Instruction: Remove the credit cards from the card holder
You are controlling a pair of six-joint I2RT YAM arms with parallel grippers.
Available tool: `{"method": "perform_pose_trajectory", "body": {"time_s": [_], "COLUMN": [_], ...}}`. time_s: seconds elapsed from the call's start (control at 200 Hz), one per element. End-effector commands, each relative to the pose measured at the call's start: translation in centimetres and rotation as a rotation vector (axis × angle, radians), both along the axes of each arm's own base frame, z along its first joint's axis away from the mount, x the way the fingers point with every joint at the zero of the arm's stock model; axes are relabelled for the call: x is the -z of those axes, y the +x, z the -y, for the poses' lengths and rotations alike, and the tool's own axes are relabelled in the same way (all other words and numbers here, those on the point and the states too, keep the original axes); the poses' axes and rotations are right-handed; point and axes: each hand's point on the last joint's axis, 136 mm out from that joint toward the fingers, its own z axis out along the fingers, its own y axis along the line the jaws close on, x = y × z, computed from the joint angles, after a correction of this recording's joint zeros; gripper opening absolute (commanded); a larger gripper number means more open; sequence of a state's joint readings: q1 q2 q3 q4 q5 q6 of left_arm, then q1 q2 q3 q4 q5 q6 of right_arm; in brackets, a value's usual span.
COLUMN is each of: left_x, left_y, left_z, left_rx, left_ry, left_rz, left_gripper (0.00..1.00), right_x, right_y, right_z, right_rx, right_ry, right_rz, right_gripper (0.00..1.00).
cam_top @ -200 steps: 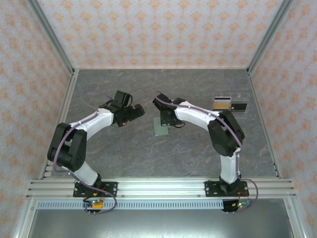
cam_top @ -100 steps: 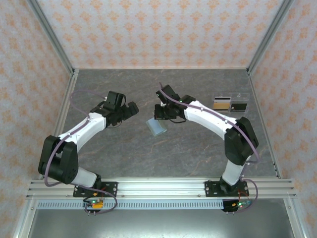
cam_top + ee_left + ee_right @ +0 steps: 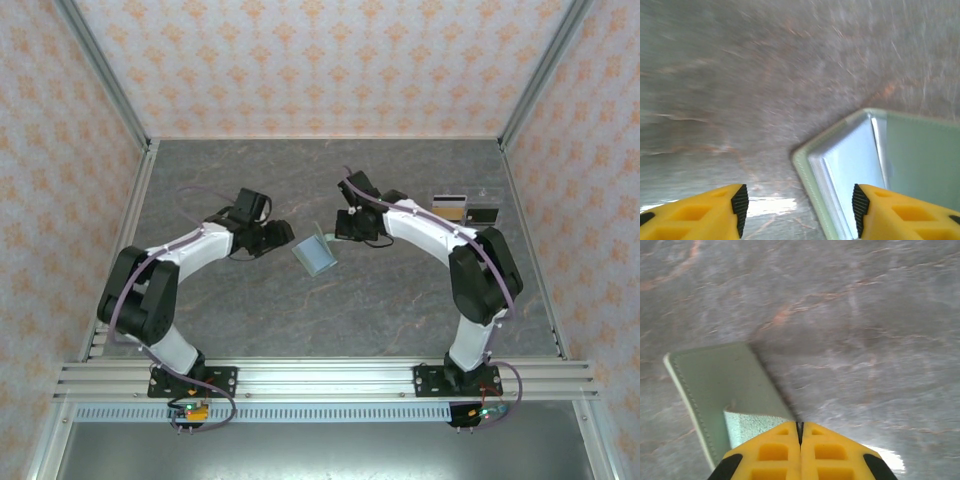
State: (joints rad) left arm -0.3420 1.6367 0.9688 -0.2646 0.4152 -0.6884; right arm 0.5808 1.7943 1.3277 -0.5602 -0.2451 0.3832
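We see the card holder (image 3: 315,256), a small sage-green folding wallet, open near the middle of the tabletop (image 3: 250,180) and turned askew to its edges. Its inside faces up, showing a pale grey-blue pocket framed by a green border, with a plain green panel beside it. One flap looks raised, casting a shadow along its edge. Two credit cards (image 3: 449,209) lie flat side by side near the far right edge, well apart from the wallet. One is dark with a light stripe and an orange-yellow band, the other mostly dark.
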Motion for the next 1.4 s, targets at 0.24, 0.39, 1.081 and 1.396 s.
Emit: {"method": "perform_pose_trajectory", "body": {"time_s": [0.24, 0.39, 1.081, 1.396], "left_x": [0.3, 1.3, 1.9, 1.4], "left_y": [2.0, 1.8, 1.9, 1.9], "left_z": [6.1, 6.4, 8.8, 9.7], "left_rx": [0.082, 0.073, 0.143, 0.176], "left_ry": [-0.109, -0.116, -0.195, -0.232], "left_rz": [0.01, -0.025, -0.061, -0.062], "left_gripper": [0.44, 0.44, 0.44, 0.43], "right_x": [2.9, 3.9, 5.5, 6.2], "right_y": [0.0, -0.1, -0.5, -0.6], "right_z": [4.9, 5.0, 4.4, 4.0], "right_rx": [0.068, 0.069, 0.065, 0.061], "right_ry": [-0.151, -0.164, -0.145, -0.129], "right_rz": [-0.032, -0.056, -0.1, -0.122], "right_gripper": [0.01, 0.0, 0.0, 0.0]}}
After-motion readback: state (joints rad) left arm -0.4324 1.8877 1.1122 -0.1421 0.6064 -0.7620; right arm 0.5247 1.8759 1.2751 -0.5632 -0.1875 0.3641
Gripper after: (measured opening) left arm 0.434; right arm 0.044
